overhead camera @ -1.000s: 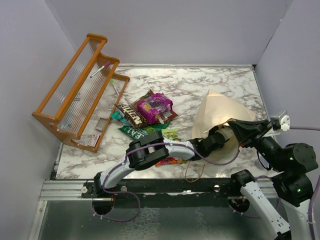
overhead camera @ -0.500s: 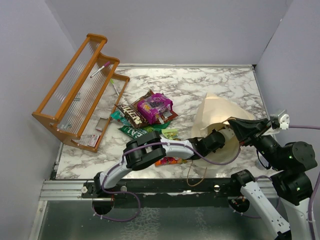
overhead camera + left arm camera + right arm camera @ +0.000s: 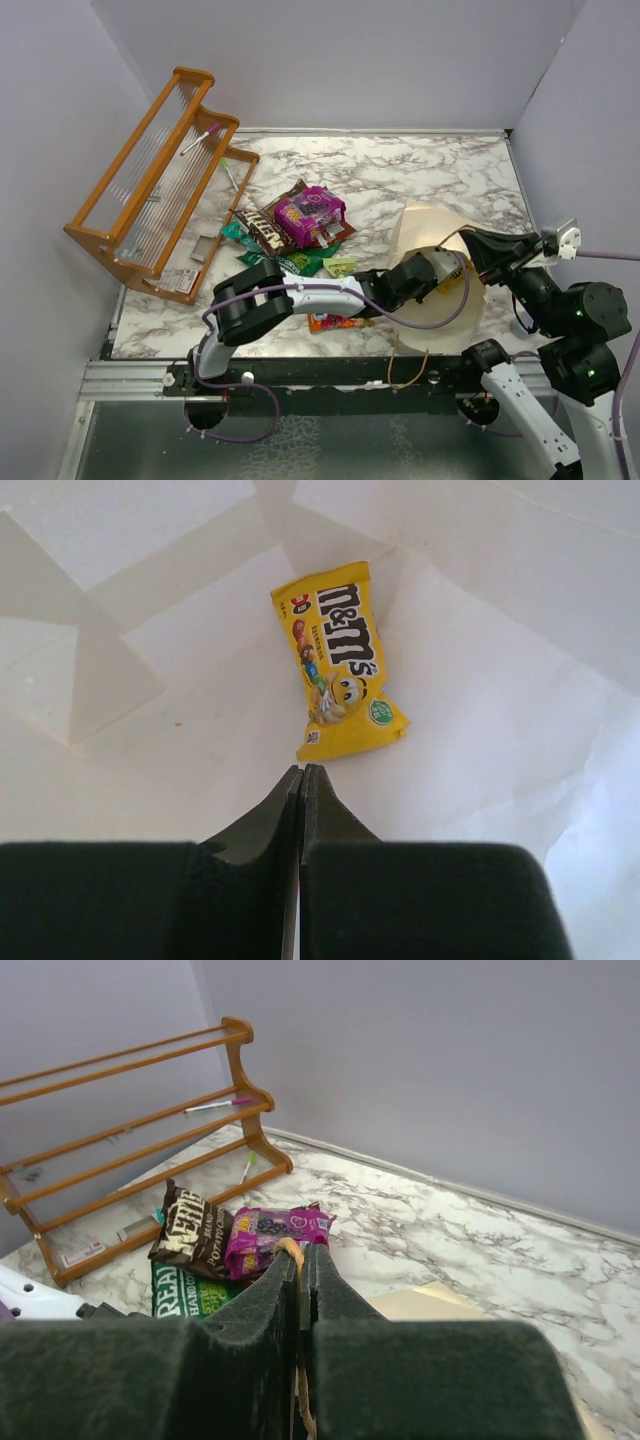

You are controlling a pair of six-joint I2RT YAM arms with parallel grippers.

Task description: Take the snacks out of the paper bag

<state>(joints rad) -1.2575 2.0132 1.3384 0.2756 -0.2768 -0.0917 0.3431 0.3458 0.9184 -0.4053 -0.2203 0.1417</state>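
- One yellow packet [image 3: 340,675] lies flat on the floor of the paper bag [image 3: 422,225], printed face up. It is just beyond the tip of the left gripper [image 3: 301,772] and not touching it.
- Left gripper: fingers pressed together with nothing between them; the arm reaches into the bag's mouth.
- Right gripper [image 3: 301,1252]: clamped on the brown cord handle [image 3: 289,1245], holding the mouth up and open.
- Other snacks [image 3: 300,225] are piled on the table [image 3: 420,160], apart from the bag.
- Judgement: the step in hand is fetching the yellow packet. The fingers should part before advancing, straddle the packet's near crimped edge, and close on the packet alone, not on the paper beneath.
- Risk: a flat glossy packet may slide ahead of the fingers, so the right-hand hold should steady the mouth.
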